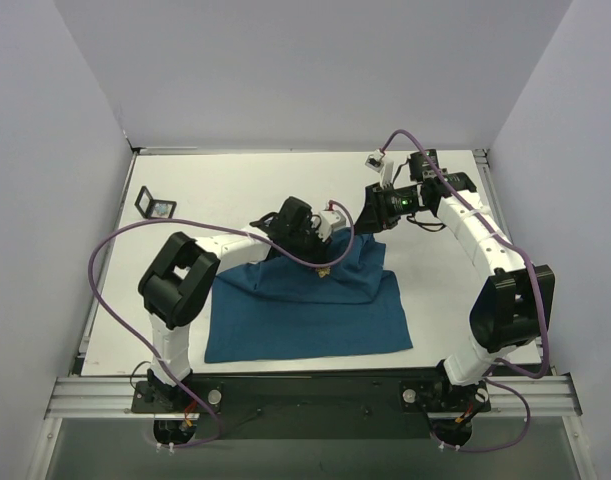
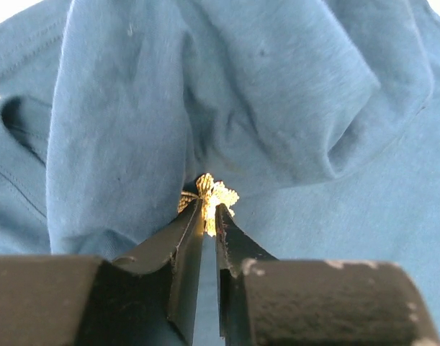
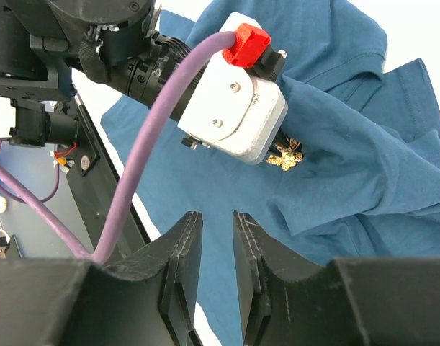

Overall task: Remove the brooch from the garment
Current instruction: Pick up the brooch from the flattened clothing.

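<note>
Well, the left pincer (image 2: 210, 210) has the brooch (image 2: 214, 193) nipped at its tips, right on the garment (image 2: 299, 94).

From where I stand, the dark teal garment lies spread over the middle of the bench (image 1: 255, 180), reaching towards the near edge, with its far part bunched up into folds. The small gold brooch sits in those folds, about the centre of the bench, and it touches the cloth. The left pincer's two black fingers are drawn close on the brooch's lower part, with only a thin slit between them. The right pincer (image 3: 214, 216) hangs above the garment's far right side, its fingers a little apart and grasping nothing. A small black frame (image 1: 156, 205) lies towards the far left corner.
</note>
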Controlling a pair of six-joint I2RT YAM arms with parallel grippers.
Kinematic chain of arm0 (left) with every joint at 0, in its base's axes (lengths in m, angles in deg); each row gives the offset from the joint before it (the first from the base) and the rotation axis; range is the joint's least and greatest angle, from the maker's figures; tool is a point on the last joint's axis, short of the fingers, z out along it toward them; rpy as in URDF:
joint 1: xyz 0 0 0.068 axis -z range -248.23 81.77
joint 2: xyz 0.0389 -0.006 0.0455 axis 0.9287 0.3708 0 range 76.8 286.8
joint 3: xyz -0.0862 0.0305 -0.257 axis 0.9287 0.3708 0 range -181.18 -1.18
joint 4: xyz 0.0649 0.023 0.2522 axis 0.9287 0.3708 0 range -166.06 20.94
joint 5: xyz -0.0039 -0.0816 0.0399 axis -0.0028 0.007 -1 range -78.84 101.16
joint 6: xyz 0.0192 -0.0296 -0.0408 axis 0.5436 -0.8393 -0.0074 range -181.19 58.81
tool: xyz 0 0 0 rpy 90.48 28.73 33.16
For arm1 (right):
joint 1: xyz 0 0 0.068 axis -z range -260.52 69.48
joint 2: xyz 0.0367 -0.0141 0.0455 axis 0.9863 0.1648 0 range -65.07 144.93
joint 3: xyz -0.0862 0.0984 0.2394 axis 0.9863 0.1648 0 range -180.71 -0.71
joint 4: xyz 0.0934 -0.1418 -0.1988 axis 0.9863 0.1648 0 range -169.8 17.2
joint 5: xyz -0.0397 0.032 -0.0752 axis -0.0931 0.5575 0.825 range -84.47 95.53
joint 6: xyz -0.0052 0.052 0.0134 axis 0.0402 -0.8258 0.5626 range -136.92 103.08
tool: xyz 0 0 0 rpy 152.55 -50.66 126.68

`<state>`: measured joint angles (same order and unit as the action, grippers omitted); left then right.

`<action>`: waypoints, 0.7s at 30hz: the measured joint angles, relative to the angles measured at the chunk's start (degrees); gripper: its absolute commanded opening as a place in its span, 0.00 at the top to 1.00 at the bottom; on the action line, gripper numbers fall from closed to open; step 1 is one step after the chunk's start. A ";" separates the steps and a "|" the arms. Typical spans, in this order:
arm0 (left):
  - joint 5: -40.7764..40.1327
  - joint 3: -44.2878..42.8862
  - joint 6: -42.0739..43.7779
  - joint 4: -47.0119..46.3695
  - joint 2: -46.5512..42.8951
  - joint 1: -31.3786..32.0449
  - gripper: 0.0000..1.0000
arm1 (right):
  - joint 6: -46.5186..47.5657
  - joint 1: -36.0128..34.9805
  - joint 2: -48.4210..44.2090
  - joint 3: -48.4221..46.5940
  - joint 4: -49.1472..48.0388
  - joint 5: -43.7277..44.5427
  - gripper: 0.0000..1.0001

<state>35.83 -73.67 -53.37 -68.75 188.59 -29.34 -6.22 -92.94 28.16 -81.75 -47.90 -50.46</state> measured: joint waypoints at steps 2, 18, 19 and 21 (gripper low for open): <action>-0.44 0.00 -0.07 0.72 0.00 0.04 0.77 | 0.00 0.00 0.00 0.00 0.00 0.00 0.74; -4.13 -1.64 -0.02 2.14 2.64 2.23 0.66 | 0.02 0.00 -0.02 0.00 0.00 0.02 0.74; -4.35 -1.70 -0.04 2.19 2.69 2.27 0.64 | 0.02 0.00 -0.02 0.00 0.00 0.02 0.74; -5.03 -1.81 -0.04 2.21 2.75 2.40 0.62 | 0.02 0.00 -0.02 0.02 0.00 0.02 0.74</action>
<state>30.80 -75.48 -53.42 -66.54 191.34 -26.94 -6.20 -92.94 28.14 -81.72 -47.90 -50.43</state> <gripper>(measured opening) 0.347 0.259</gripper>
